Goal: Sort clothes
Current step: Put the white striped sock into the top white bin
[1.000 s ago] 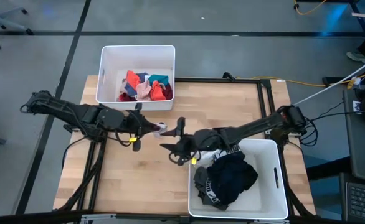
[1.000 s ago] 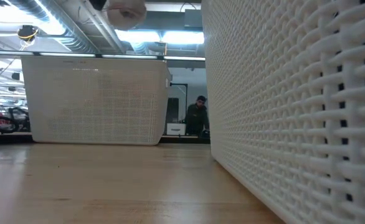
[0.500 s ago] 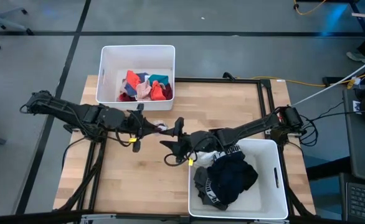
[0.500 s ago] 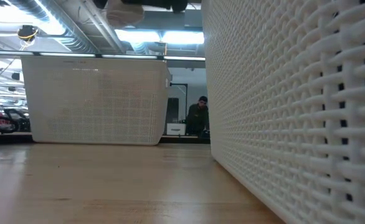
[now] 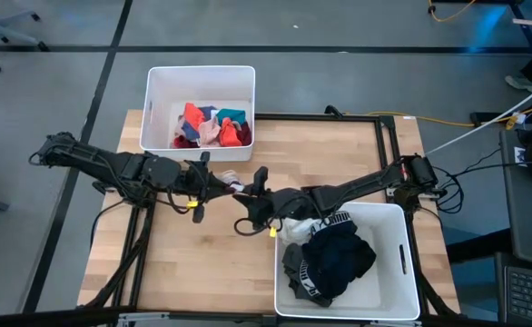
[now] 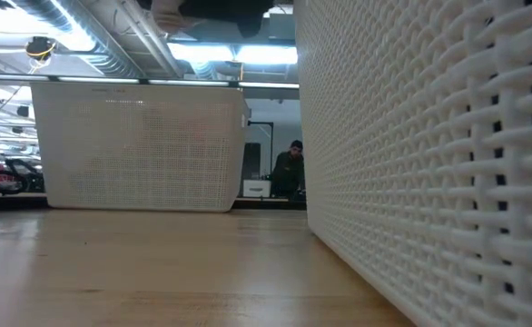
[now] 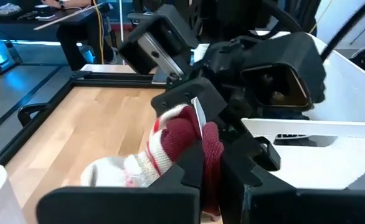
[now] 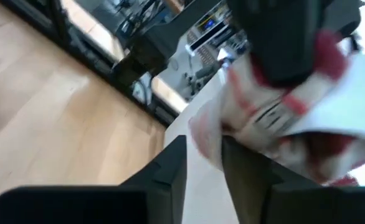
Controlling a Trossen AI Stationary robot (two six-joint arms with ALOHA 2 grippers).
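Above the middle of the wooden table (image 5: pixel 202 254), the left gripper (image 5: pixel 232 188) is clamped on a red-and-white sock (image 7: pixel 170 146), and the right gripper (image 5: pixel 248 193) is closing on the same sock. No lettering is legible on it. Coloured garments (image 5: pixel 213 125) fill the far bin (image 5: pixel 157 91); dark clothes (image 5: pixel 334 259) fill the near bin (image 5: pixel 402 272).

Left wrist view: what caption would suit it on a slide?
Left gripper shut on a red-and-white sock as the right gripper closes in.

A sock (image 5: pixel 240 189) hangs above the table (image 5: pixel 339 154), between the two bins: one bin (image 5: pixel 155 95) behind-left of it, the other (image 5: pixel 402 272) front-right.
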